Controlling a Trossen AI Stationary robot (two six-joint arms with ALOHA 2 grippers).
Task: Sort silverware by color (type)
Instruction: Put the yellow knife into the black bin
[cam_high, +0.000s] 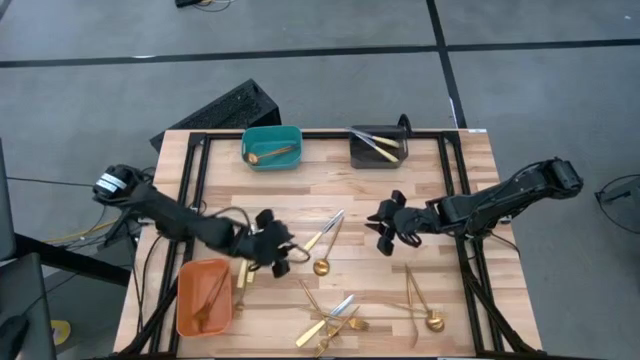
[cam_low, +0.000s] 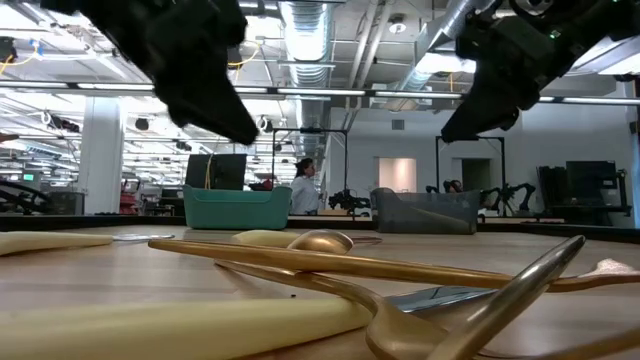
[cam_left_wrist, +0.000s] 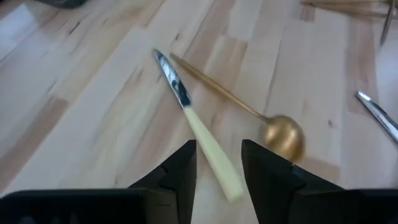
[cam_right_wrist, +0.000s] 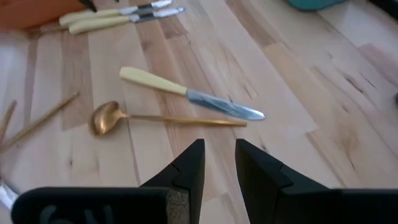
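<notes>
- While I watch from the high view, the knife (cam_high: 327, 232) with the cream handle and the gold spoon (cam_high: 322, 262) lie side by side on the surface, in the stretch between my two sets of jaws.
- Seen past the left jaws (cam_left_wrist: 219, 163), the knife (cam_left_wrist: 198, 127) runs straight out ahead of them, its handle end reaching into the gap between the tips; the spoon (cam_left_wrist: 283, 134) bowl sits just beside the handle.
- Seen past the right jaws (cam_right_wrist: 219, 163), the same knife (cam_right_wrist: 186, 92) and spoon (cam_right_wrist: 118, 117) lie crosswise just ahead of the tips.
- More silverware (cam_high: 335, 318) is scattered on the near part of the surface, nearer than both sets of jaws.
- I read the left jaws (cam_high: 283, 250) as a little apart and holding nothing, poised above the wood.
- The right jaws (cam_high: 386, 234) are also slightly parted and empty, well apart from the left ones.
- An orange bin (cam_high: 204, 296) sits to the left of the left jaws, on the near part of the surface.
- A teal bin (cam_high: 271, 147) and a grey bin (cam_high: 379, 146), each with a few pieces inside, stand at the far edge of the surface (cam_high: 440, 190).
</notes>
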